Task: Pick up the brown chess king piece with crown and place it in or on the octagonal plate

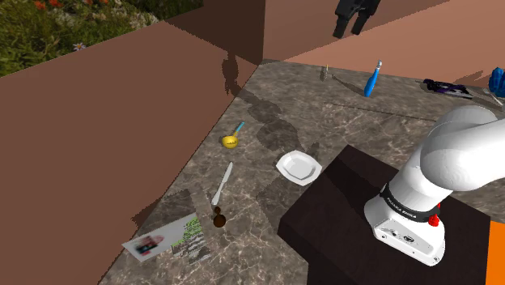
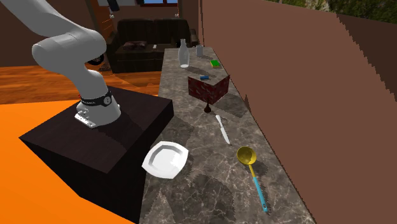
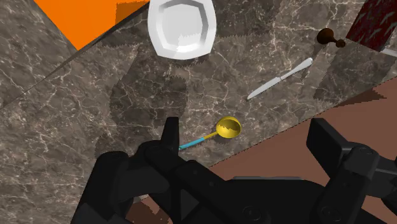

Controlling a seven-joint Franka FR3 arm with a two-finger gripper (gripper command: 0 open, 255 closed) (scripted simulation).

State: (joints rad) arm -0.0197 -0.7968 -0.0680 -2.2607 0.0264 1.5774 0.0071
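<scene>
The pincer (image 3: pixel 249 137) hangs open and empty, well above the surface (image 1: pixel 348 113); in the shoulder view the brown king (image 1: pixel 218 217) sits at eight o'clock from the plate (image 1: pixel 299 167), just beside the knife (image 1: pixel 223 182); best to centre overhead, descend straight, and clasp its narrow stem.

— What else do I have lying on this marble counter (image 1: pixel 356 121)?

— I see a yellow ladle (image 3: pixel 228 128) with a blue handle, near the brown wall (image 1: pixel 97 121). A silver knife (image 3: pixel 280 79) lies apart from it, between the ladle and an open book (image 2: pixel 208 88).

— And farther off?

— In the second exterior view, a clear bottle (image 2: pixel 184 54) and a small green thing (image 2: pixel 215 63) sit beyond the book, with a dark sofa (image 2: pixel 153 35) behind. In the shoulder view I see a blue pin (image 1: pixel 373 79) at the far end.
</scene>
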